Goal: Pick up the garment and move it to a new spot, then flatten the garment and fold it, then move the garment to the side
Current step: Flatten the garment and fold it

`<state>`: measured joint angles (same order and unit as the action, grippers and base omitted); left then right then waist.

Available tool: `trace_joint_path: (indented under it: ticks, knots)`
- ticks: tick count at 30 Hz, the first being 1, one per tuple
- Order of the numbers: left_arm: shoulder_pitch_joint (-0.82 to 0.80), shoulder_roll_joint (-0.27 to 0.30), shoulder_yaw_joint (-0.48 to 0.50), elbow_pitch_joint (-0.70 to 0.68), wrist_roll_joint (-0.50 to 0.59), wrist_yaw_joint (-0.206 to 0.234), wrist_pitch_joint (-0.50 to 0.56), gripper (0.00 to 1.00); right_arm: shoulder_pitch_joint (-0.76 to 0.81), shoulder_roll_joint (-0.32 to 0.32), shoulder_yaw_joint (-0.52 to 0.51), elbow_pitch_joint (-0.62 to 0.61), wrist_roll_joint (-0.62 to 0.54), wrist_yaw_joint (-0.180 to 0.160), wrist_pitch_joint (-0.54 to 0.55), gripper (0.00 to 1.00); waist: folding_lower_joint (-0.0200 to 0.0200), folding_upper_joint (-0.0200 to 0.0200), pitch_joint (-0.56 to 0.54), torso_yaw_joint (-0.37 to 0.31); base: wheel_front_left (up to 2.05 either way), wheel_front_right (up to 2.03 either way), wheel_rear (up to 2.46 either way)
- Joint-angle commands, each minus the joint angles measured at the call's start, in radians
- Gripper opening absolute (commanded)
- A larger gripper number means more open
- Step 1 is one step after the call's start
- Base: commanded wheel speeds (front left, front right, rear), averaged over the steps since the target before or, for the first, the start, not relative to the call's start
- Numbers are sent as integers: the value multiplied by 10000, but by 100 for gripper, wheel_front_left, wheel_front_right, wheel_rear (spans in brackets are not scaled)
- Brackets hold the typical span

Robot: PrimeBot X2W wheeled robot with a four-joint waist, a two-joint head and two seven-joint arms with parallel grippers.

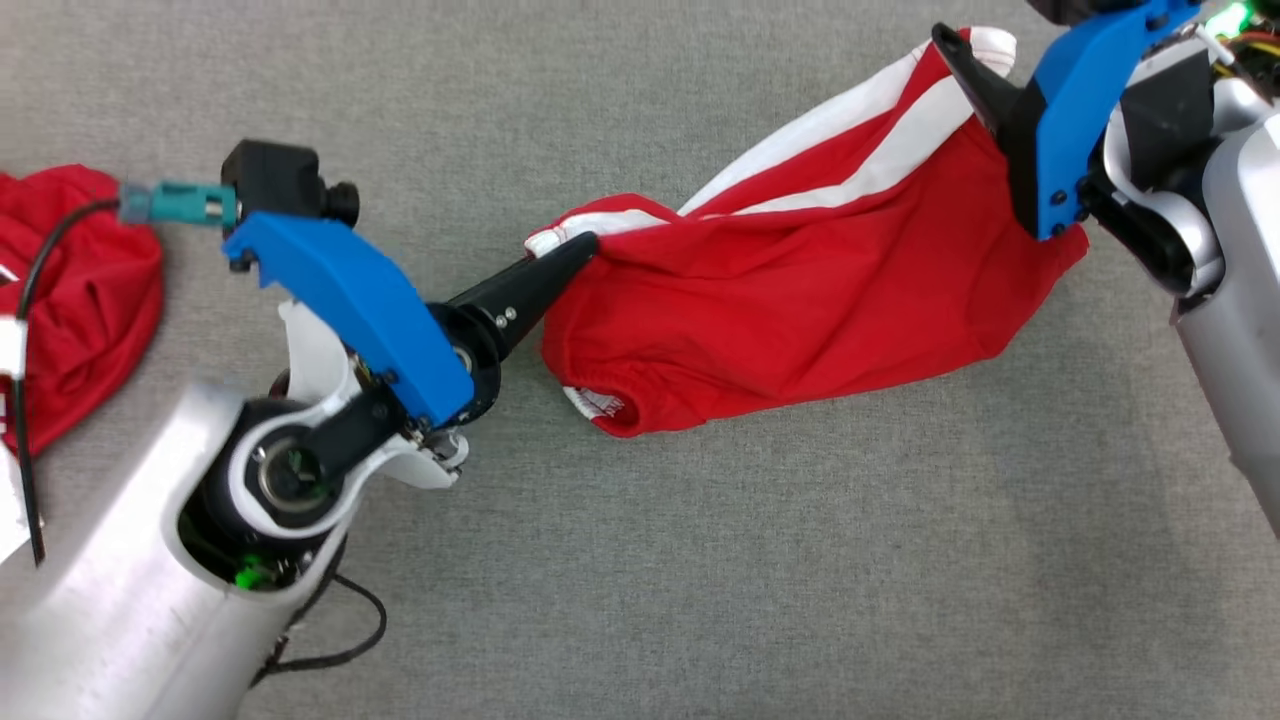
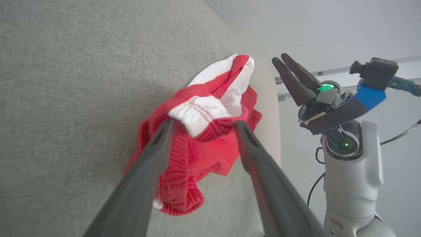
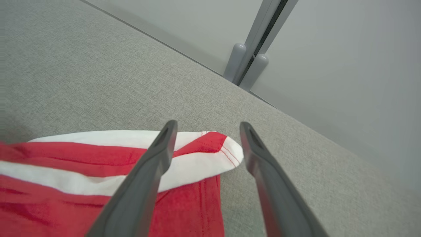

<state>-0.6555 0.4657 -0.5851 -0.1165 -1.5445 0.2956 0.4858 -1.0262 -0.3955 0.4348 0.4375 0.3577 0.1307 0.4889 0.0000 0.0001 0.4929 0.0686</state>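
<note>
red garment (image 1: 780, 300) runs lengthwise from spread left gripper (image 2: 204, 124) to spread right gripper (image 3: 208, 125).

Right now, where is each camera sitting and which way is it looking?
Head: up on the head, looking down at the red shorts on the grey table; left gripper and right gripper show.
Left wrist: along its own open fingers at the waistband; right gripper beyond.
Right wrist: along its own open fingers at the striped hem.
All three share the shorts.
</note>
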Motion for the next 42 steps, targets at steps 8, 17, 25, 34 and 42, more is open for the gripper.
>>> trace_joint_path:
  ticks: [8, 17, 25, 34, 42]
  knots:
    - [1398, 86, -768, 138, 2632, -686, -2670, 100, 1283, -328, -733, 21, 407, 1, -344, 100, 0, -1, -994, 206, 0, 0, 0]
    - [2864, -776, -731, 1475, 4757, -1196, -6896, 100, 3230, -28, -2290, -305, 389, 1, -742, 100, 0, -1, -2091, 447, 0, 0, 0]
    - [3091, -1715, 806, 2235, 8584, -1165, -7512, 100, 4269, 385, -3420, -63, 242, 1, -809, 100, 0, -1, -2405, 744, 0, 0, 0]
    - [3696, -2692, 2559, 2635, 11233, -2092, -7519, 100, 4030, 1118, -4218, 1090, 189, 3, -632, 100, 0, -1, -2244, 915, 0, 0, 0]
    - [3681, -3382, 3230, 3217, 12119, -3179, -7521, 100, 3234, 1548, -4895, 2514, -372, 1, -1381, 100, 0, -1, -1853, 1129, 0, 0, 0]
